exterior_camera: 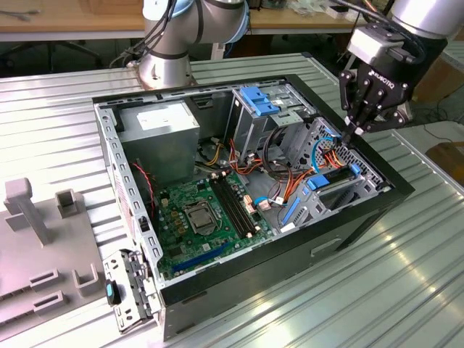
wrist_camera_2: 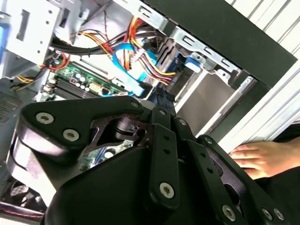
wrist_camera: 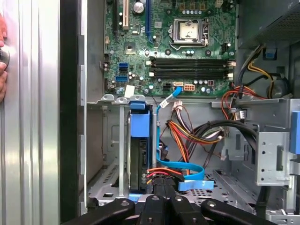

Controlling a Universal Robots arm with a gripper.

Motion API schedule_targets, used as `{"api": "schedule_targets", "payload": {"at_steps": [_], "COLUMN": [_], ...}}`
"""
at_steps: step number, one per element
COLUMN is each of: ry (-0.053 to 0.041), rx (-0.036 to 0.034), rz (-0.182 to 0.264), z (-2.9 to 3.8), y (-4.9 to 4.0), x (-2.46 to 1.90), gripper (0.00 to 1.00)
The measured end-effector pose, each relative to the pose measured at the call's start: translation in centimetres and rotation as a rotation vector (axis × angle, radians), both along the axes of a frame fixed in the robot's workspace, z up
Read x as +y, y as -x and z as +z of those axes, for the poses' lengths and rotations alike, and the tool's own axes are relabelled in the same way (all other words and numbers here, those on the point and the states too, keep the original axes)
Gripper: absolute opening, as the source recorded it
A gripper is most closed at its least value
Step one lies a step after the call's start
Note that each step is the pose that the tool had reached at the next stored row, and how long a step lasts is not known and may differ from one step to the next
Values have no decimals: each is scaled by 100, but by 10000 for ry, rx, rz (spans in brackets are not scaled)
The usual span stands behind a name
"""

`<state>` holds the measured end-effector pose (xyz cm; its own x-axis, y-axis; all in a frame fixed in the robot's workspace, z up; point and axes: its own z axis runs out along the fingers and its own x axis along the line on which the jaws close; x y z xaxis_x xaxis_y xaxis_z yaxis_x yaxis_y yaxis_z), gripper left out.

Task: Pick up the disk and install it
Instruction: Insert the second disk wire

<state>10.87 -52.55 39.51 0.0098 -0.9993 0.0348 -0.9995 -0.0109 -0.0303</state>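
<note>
The gripper point(exterior_camera: 357, 130) has its fingers closed together and holds nothing, just above the disk point(wrist_camera: 141, 154), which stands on edge in its bay of the computer case point(exterior_camera: 362, 217). I think any push should stay straight, away from the cables point(wrist_camera: 187, 133)
</note>
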Motion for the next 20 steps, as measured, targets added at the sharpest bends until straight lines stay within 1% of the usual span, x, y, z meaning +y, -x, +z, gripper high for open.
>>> {"api": "schedule_targets", "payload": {"at_steps": [1,2,4,6,8,9,10,11,12,13,15,17,19,20], "ry": [10,35,104,130,162,172,174,189,211,272,361,413,586,635], "rx": [3,5,7,14,41,69,73,77,80,80,80,81,81,82], "rz": [0,0,0,-1,2,12,23,62,81,83,84,83,82,81], "z": [5,6,6,6,7,6,4,-7,-23,-37,-45,-46,-46,-45], "y": [0,0,0,-2,-17,-34,-37,-37,-38,-38,-38,-38,-38,-38], "x": [28,46,65,80,114,137,138,139,141,149,168,177,184,185], "gripper": [11,11,11,11,11,17,24,24,30,30,30,30,30,30]}}
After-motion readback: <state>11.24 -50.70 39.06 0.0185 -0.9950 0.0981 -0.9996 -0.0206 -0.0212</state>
